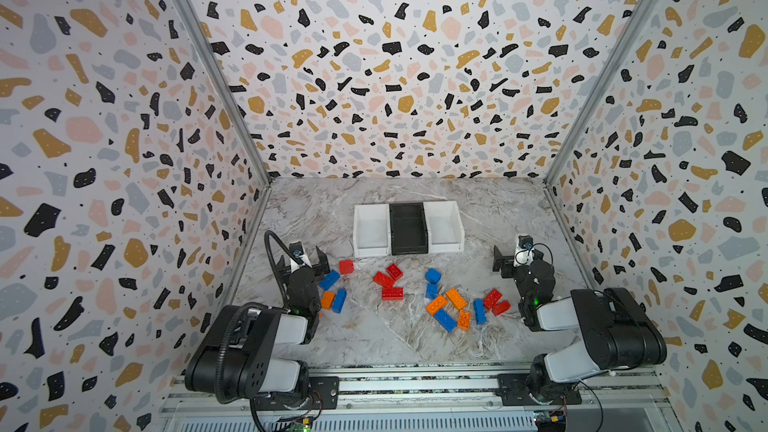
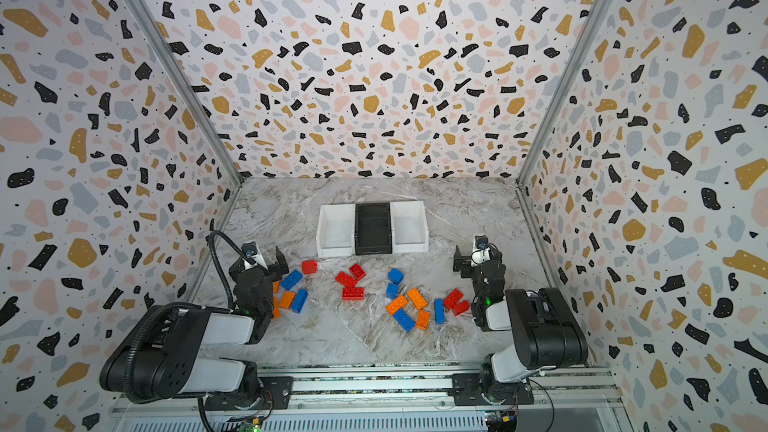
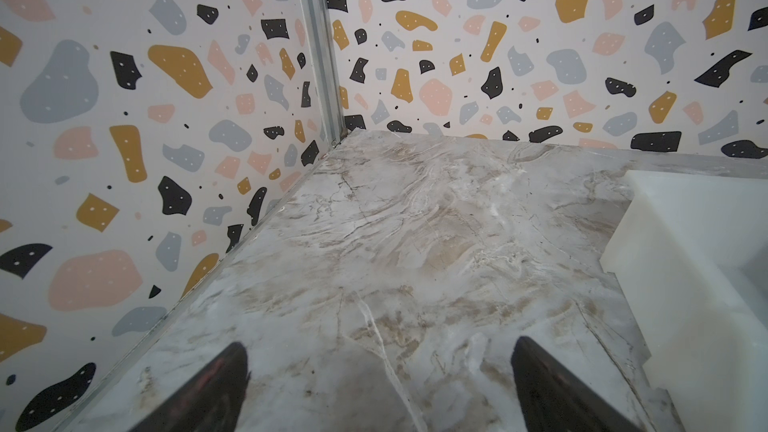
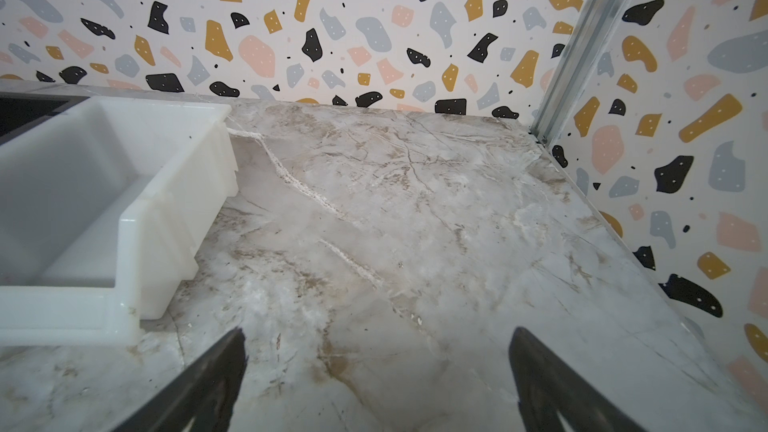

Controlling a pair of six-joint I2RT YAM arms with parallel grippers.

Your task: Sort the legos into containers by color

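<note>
We see a robot lab booth. Three walls [image 1: 407, 56] papered in terrazzo print meet at metal posts [image 1: 220, 76] and box in a marble-look table [image 1: 374, 338]. A left arm [image 1: 249, 351] and a right arm [image 1: 615, 326] are mounted on an aluminium rail [image 1: 415, 384] at the front edge, and a ribbed cable [image 1: 225, 351] loops from the left arm.

No lettering, label, brand mark, number or sign can be read on anything in view, whether the legos [image 1: 392, 292], the containers [image 1: 370, 230], the desk [image 1: 374, 338] or the walls [image 1: 395, 76].
</note>
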